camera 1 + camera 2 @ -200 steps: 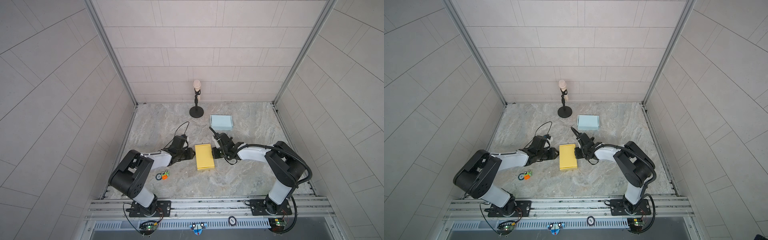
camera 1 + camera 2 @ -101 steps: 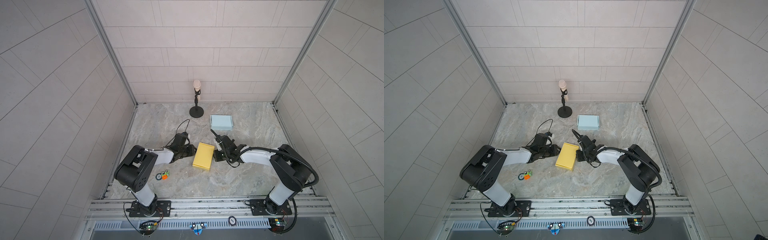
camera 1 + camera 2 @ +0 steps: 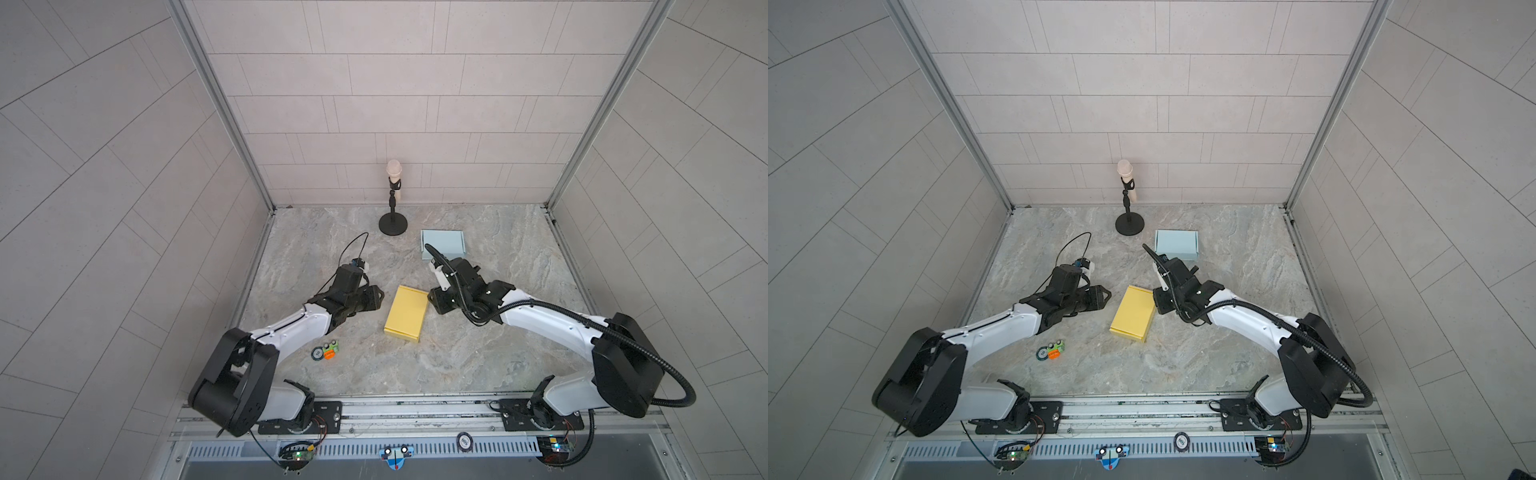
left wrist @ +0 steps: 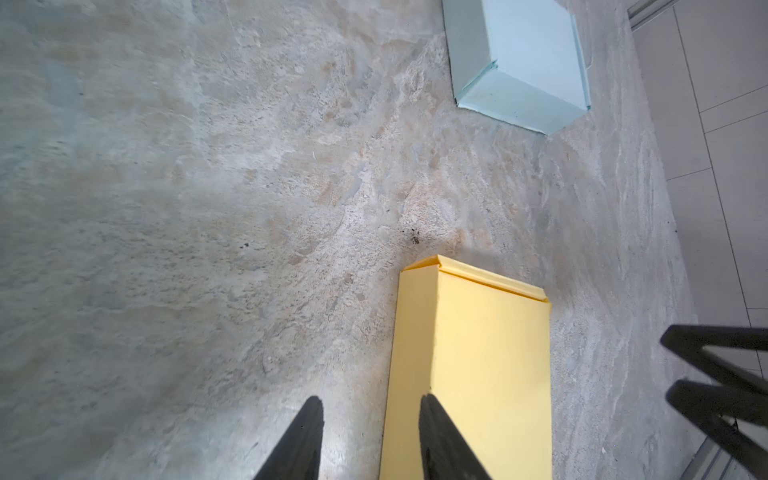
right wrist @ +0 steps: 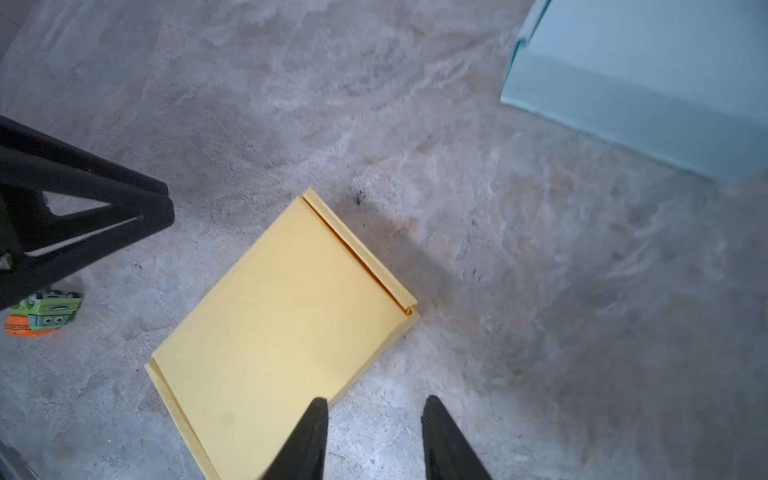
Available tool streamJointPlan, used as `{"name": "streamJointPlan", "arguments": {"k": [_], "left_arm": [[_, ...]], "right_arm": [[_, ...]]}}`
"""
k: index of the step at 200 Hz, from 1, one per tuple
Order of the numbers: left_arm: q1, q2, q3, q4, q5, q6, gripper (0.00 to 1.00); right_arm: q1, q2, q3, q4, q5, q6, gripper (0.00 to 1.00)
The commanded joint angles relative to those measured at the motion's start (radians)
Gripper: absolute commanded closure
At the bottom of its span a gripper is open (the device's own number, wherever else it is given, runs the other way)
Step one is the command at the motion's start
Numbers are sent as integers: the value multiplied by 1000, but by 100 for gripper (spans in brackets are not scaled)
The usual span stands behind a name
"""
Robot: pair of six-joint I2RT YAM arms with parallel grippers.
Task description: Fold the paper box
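Marble tabletop bears a flat yellow paper box

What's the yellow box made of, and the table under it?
The yellow box looks like thin matte card or paper, with crisp creases and folded edge flaps. The table looks like veined grey-beige stone, though it may be a printed surface.

Paper box, yellow: shallow, rectangular, closed. Lies flat at centre of marbled surface; long axis 1-to-7 o'clock; narrow folded lips along both short ends.
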Motion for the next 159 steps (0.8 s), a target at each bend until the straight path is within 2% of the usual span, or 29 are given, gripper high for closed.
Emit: {"name": "streamJointPlan", "arguments": {"k": [1, 25, 48, 76, 100, 125, 159], "left_arm": [[-73, -83, -65, -68, -51, -19, 55], [-143, -200, -122, -104, -85, -69, 49], [-213, -312, -167, -143, -121, -124, 36], [-280, -386, -224, -129, -140, -195, 21], [-333, -380, -248, -98, -157, -232, 14], [-399, -322, -253, -27, -167, -265, 0], [-437, -212, -247, 83, -154, -287, 0]], "right_arm": [[-14, 36, 54, -63, -1, -68, 52], [-21, 105, 123, -70, -47, -72, 41], [-25, 165, 175, -63, -84, -71, 30], [-35, 258, 265, -101, -102, -93, 26], [-51, 326, 320, -116, -133, -97, 25], [-63, 363, 336, -93, -131, -73, 24], [-63, 426, 367, -84, -161, -58, 24]]}}
